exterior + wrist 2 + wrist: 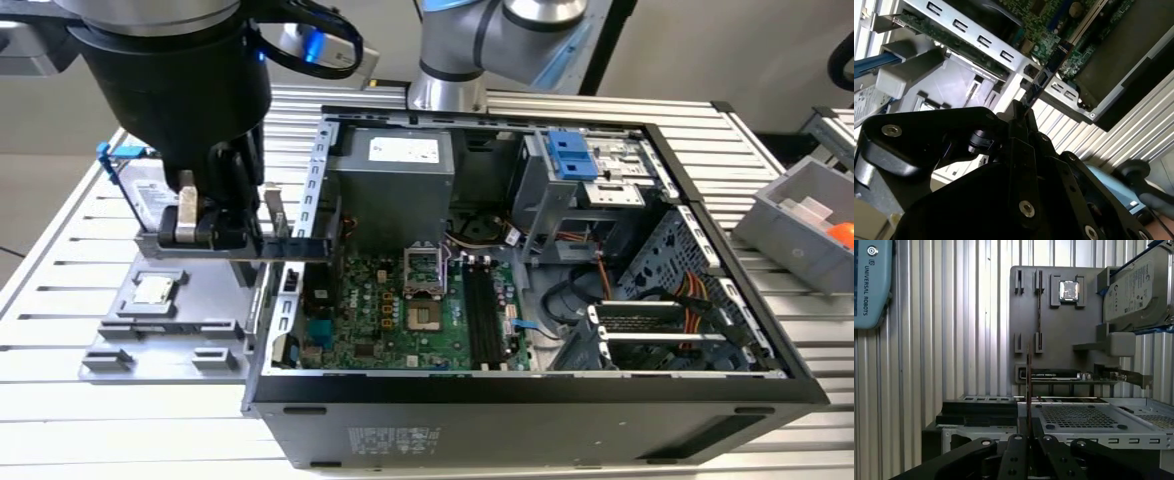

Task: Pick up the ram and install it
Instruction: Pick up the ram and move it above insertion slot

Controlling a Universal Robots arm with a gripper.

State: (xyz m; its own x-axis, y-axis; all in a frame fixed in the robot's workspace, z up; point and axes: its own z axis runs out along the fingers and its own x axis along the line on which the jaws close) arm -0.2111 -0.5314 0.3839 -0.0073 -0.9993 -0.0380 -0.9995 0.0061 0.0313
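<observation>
The gripper (1028,439) is pinched shut on the ram (1028,385). In the first wrist view the ram is a thin stick seen from its edge. It pokes straight out from between the fingertips. In the second wrist view its far end points toward the computer case (969,32).

I think the job right now is carrying the ram over to the case. To do that well, the pinch should be firm. The ram should be straight, not leaning. It is thin, so a bump on the metal wall of the case could knock it crooked. It has to clear that wall, not hit it.

A bit farther off, the ram looks to reach across above the case wall. It seems to be above the edge of the gray tray (174,330), which sits on the table (80,420). Farthest away are the long black slots (483,320) inside the case. The ram is well apart from them.
</observation>
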